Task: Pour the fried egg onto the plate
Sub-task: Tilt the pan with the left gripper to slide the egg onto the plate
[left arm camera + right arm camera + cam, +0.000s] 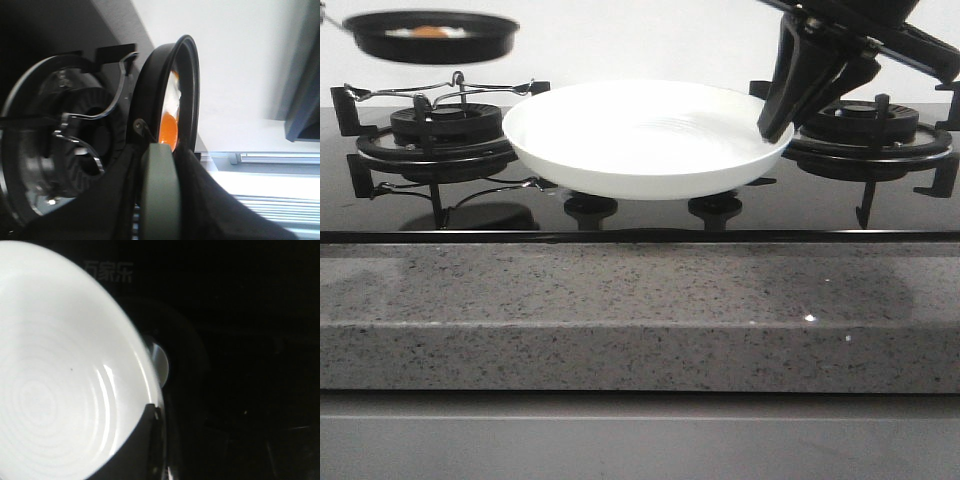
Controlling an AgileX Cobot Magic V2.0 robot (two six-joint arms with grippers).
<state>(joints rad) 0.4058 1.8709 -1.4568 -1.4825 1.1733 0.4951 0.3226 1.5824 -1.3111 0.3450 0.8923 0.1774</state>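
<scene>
While a long grey speckled stone counter (640, 320) fills the near half of the front view, a glossy black gas hob (640, 215) stretches behind it, with one burner (430, 130) on my left and another burner (870, 130) on my right.

Between the burners, the plate (640, 140) is the largest thing I handle. It is wide, shallow and plain white, raised above the hob surface. My right gripper (772, 128) comes down from the upper right and is clenched on the plate's right rim, one finger (135, 450) lying over the inside edge in my right wrist view. The plate spreads away from that grip toward my left side.

Next in size is the black frying pan (430, 36), up at the far left, held level in the air above the left burner and well apart from the plate. My left gripper (160, 165) is clenched on the pan's handle (160, 195).

Smallest, the fried egg (170, 112) lies inside the pan, white with an orange yolk, just beyond my left gripper.
</scene>
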